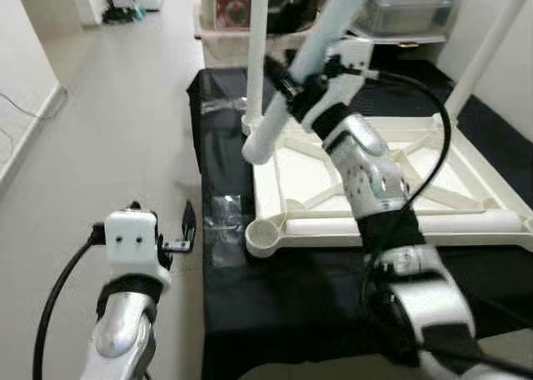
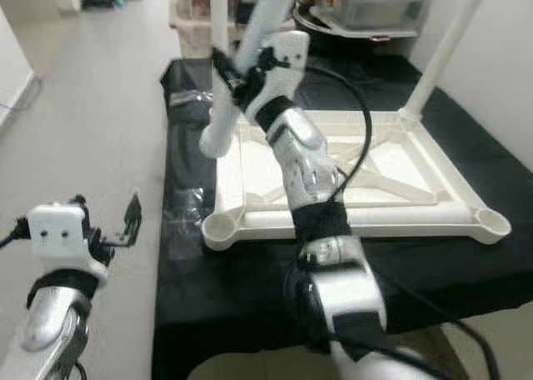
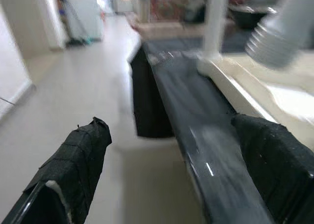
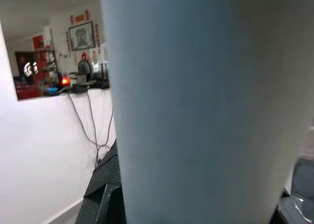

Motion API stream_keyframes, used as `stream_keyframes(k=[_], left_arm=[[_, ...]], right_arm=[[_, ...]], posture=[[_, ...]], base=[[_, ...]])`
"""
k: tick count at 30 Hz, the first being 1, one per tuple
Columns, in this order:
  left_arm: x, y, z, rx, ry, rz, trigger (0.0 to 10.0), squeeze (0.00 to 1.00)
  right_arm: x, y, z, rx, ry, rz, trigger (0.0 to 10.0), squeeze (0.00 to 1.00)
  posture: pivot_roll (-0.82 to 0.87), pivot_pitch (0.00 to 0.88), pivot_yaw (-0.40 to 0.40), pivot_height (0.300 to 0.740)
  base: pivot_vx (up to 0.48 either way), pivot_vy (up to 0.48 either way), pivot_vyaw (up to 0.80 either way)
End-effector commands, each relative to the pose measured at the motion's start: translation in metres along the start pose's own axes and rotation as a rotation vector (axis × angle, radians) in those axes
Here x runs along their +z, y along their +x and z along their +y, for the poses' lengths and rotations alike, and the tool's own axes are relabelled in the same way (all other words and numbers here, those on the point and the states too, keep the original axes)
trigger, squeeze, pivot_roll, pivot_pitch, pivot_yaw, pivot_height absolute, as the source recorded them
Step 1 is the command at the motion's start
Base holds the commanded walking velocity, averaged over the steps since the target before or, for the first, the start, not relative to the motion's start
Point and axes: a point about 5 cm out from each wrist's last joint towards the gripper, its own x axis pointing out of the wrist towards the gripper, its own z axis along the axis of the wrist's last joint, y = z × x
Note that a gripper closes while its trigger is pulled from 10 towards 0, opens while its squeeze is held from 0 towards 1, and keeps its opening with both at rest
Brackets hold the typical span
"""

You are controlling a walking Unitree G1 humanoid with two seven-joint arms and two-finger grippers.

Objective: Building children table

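Note:
An upturned white table top [image 1: 400, 222] lies on a black-covered surface [image 1: 291, 305]. Two white legs stand in its far corners, one at the left [image 1: 256, 55] and one at the right [image 1: 491, 47]. The near-left corner socket [image 1: 262, 234] is bare. My right gripper [image 1: 291, 84] is shut on a pale leg [image 1: 321, 38], held tilted, its lower end [image 1: 260, 147] hanging over the top's left edge. That leg [image 4: 206, 106] looms close in the right wrist view. My left gripper [image 1: 187, 226] is open over the floor, left of the black surface, its fingers [image 3: 73, 160] wide apart.
Clear plastic wrapping [image 1: 221, 209] lies on the black cover beside the near-left socket. Storage boxes [image 1: 408, 9] stand behind the table top. Bare tiled floor [image 1: 108, 130] stretches along the left, with a wall at its far side and a broom [image 1: 125, 13] at the back.

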Motion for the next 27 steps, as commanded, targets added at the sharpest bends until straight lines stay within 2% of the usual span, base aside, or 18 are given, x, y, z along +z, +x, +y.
stream_keyframes(k=[1, 2, 4, 5, 8, 9, 10, 11, 17, 24, 25, 27], left_arm=[[-0.001, -0.008, -0.008, -0.09, -0.014, 0.009, 10.0, 0.0], [-0.001, -0.008, -0.008, -0.09, -0.014, 0.009, 10.0, 0.0], [-0.008, -0.021, -0.012, -0.163, -0.023, 0.053, 10.0, 0.0], [-0.008, -0.021, -0.012, -0.163, -0.023, 0.053, 10.0, 0.0], [-0.016, -0.037, -0.023, -0.237, -0.052, 0.107, 10.0, 0.0], [-0.016, -0.037, -0.023, -0.237, -0.052, 0.107, 10.0, 0.0], [-0.017, -0.039, -0.026, -0.249, -0.061, 0.115, 10.0, 0.0], [-0.018, -0.042, -0.031, -0.264, -0.063, 0.12, 10.0, 0.0], [-0.017, -0.048, -0.039, -0.3, -0.082, 0.126, 10.0, 0.0], [-0.013, -0.054, -0.046, -0.323, -0.101, 0.12, 10.0, 0.0], [-0.01, -0.058, -0.048, -0.331, -0.112, 0.119, 10.0, 0.0], [-0.009, -0.06, -0.049, -0.332, -0.117, 0.119, 10.0, 0.0]], right_arm=[[-0.003, -0.001, -0.005, 0.06, 0.018, 0.046, 10.0, 0.0], [-0.003, -0.001, -0.005, 0.06, 0.018, 0.046, 10.0, 0.0], [-0.003, -0.003, -0.013, 0.114, 0.011, 0.098, 10.0, 0.0], [-0.003, -0.003, -0.013, 0.114, 0.011, 0.098, 10.0, 0.0], [-0.005, -0.006, -0.017, 0.244, 0.026, 0.15, 10.0, 0.0], [-0.005, -0.006, -0.017, 0.244, 0.026, 0.15, 10.0, 0.0], [-0.006, -0.006, -0.015, 0.297, 0.05, 0.161, 10.0, 0.0], [-0.007, -0.007, -0.009, 0.404, 0.096, 0.174, 10.0, 0.0], [-0.012, -0.001, 0.005, 0.545, 0.138, 0.176, 10.0, 0.0], [-0.018, 0.003, 0.017, 0.64, 0.14, 0.178, 10.0, 0.0], [-0.015, 0.0, 0.02, 0.753, 0.176, 0.162, 10.0, 0.0], [-0.013, -0.002, 0.02, 0.795, 0.187, 0.158, 10.0, 0.0]], posture=[[0.02, 0.099, -0.035, 0.74], [0.02, 0.099, -0.035, 0.74], [0.02, 0.103, -0.036, 0.74], [0.02, 0.103, -0.036, 0.74], [0.03, 0.114, -0.041, 0.74], [0.03, 0.114, -0.041, 0.74], [0.03, 0.116, -0.041, 0.74], [0.03, 0.124, -0.042, 0.74], [0.03, 0.144, -0.042, 0.74], [0.04, 0.164, -0.049, 0.74], [0.05, 0.18, -0.054, 0.74], [0.05, 0.185, -0.052, 0.74]], base=[[0.0, 0.0, 0.0], [0.0, 0.0, 0.0], [0.0, 0.0, 0.0], [0.0, 0.0, 0.0], [0.0, 0.0, 0.0], [0.0, 0.0, 0.0], [0.0, 0.0, 0.0], [0.0, 0.0, 0.0], [0.0, 0.0, 0.0], [0.0, 0.0, 0.0], [0.0, 0.0, 0.0], [0.0, 0.0, 0.0]])
